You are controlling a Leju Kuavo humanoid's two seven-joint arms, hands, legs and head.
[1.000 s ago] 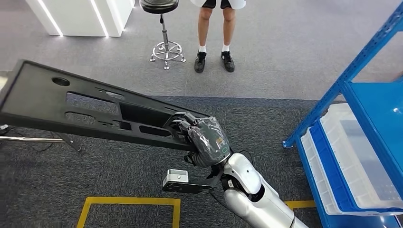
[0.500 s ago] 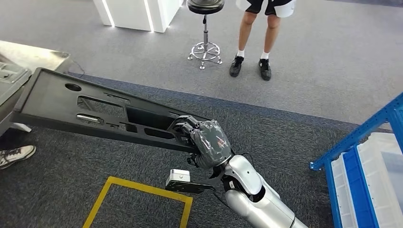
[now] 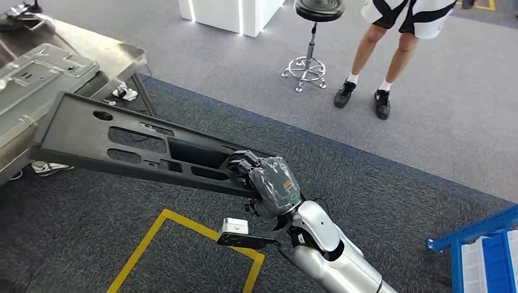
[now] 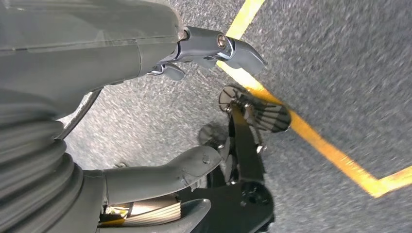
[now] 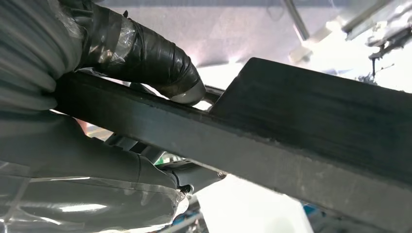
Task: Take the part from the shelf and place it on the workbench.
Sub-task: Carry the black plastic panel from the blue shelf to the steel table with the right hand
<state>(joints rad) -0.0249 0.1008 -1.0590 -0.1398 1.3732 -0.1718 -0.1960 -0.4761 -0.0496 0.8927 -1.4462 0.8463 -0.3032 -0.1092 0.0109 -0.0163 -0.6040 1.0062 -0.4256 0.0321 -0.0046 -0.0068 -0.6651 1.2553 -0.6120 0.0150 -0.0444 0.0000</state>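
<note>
Fingers of my right hand (image 3: 272,186) are wrapped around one end of the long black plastic panel with rectangular cut-outs (image 3: 131,143), and I hold it out in the air ahead of me, its far end pointing off to my left. In the right wrist view my dark taped finger (image 5: 145,60) lies over the panel's upper edge while the thick grey thumb (image 5: 97,167) presses from the other side, so the panel's bar is clamped between them. The panel's far end reaches just over the near edge of the silver metal workbench (image 3: 104,52) as seen from my head, though I cannot tell whether it touches. A grey pressed sheet-metal part (image 3: 36,76) lies on that workbench.

My left hand (image 4: 145,111) hangs low over the dark grey carpet (image 3: 379,201), its fingers apart and nothing between them, with a yellow floor line (image 4: 316,141) running below it.

Beyond the carpet a person in black shoes and white socks (image 3: 366,91) stands on the lighter grey floor beside a black round stool on a chrome base (image 3: 311,43). A corner of the blue steel shelf (image 3: 482,244) sits at my lower right.
</note>
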